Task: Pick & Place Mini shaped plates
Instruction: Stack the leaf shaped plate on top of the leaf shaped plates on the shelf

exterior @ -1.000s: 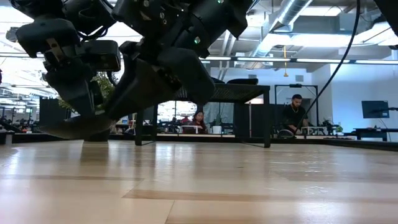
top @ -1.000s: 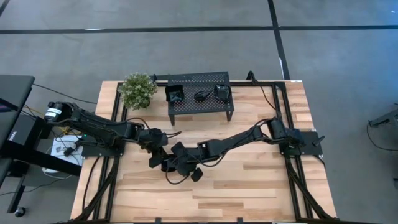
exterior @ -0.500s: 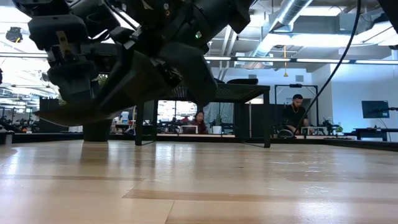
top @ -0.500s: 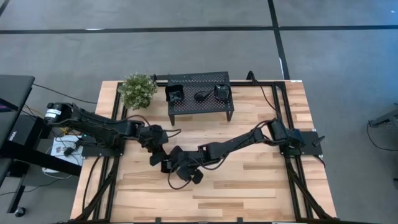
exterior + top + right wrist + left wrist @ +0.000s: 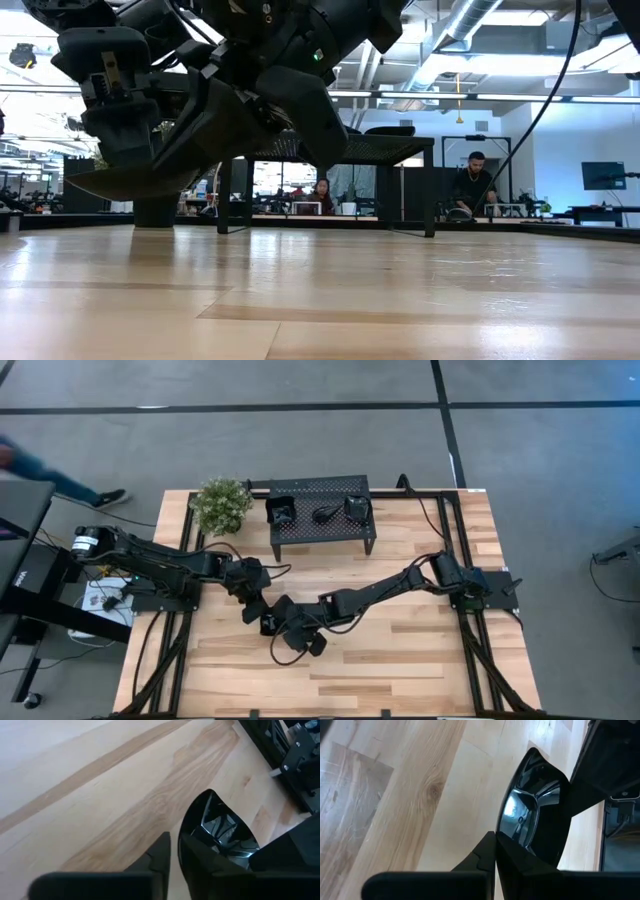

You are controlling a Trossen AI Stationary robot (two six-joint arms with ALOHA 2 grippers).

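Two grippers meet mid-worktop [image 5: 400, 650]. Left gripper [image 5: 495, 851] and right gripper [image 5: 174, 851] each pinch the rim of 1 glossy black teardrop-shaped mini plate [image 5: 532, 810] — held edge-on above the light wooden worktop. Black perforated metal stand [image 5: 320, 510] at back carries 3 dark items; 1 small potted plant [image 5: 221, 505] beside it.

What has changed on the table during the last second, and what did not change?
Both grippers, left gripper and right gripper, meet over the table's middle, each shut on one glossy black plate. The right gripper drew slightly toward the left one, and the pair shifted little. In the low view the plate remains lifted above the wood. The black stand and plant stayed put.
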